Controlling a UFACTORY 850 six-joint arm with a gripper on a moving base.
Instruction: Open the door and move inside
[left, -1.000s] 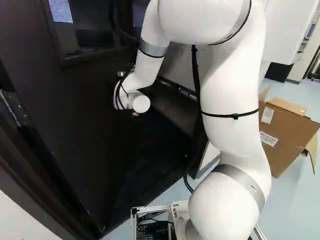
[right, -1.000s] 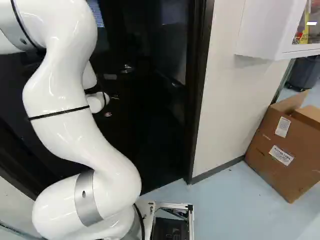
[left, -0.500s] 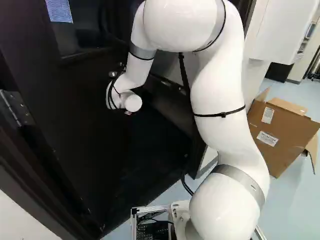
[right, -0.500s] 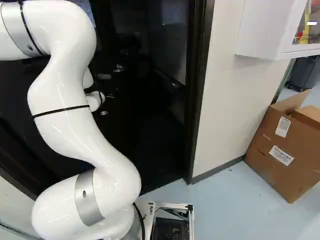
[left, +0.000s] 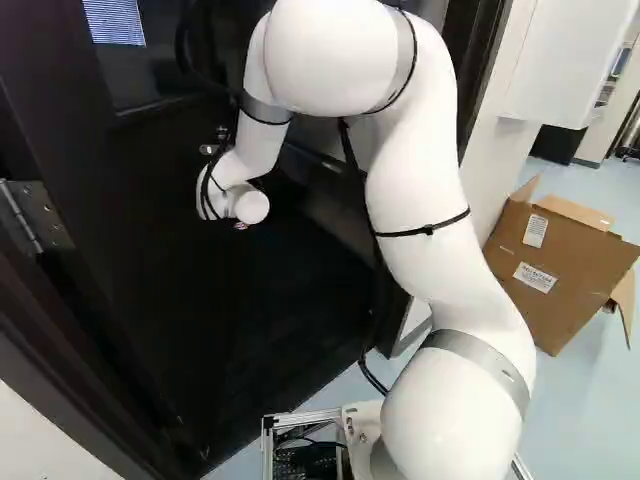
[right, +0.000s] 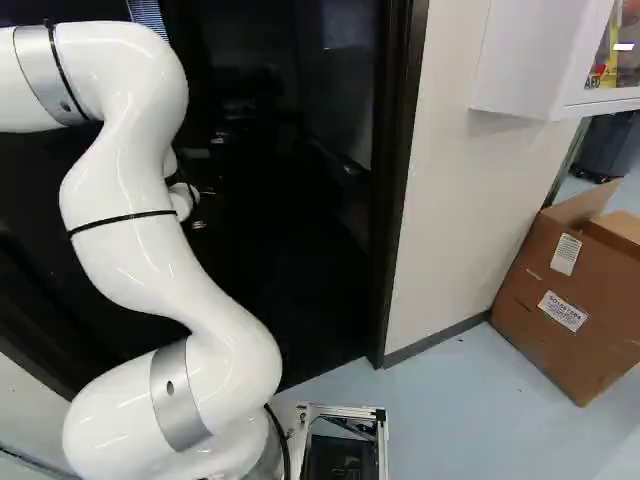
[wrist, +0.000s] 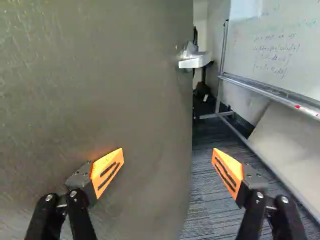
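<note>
At left, door (wrist: 125, 95) ajar onto far room (wrist: 210, 160); likely heavy, rigid, slick-faced. Your fingers (wrist: 106, 171) stand wide apart, nothing gripped. Best push point: flat near the free edge, below the handle (wrist: 194, 62).

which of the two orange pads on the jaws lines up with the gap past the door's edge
The orange pad nearer the white whiteboard: behind it shows dark striped carpet, while behind the other orange pad is the flat grey door.
</note>
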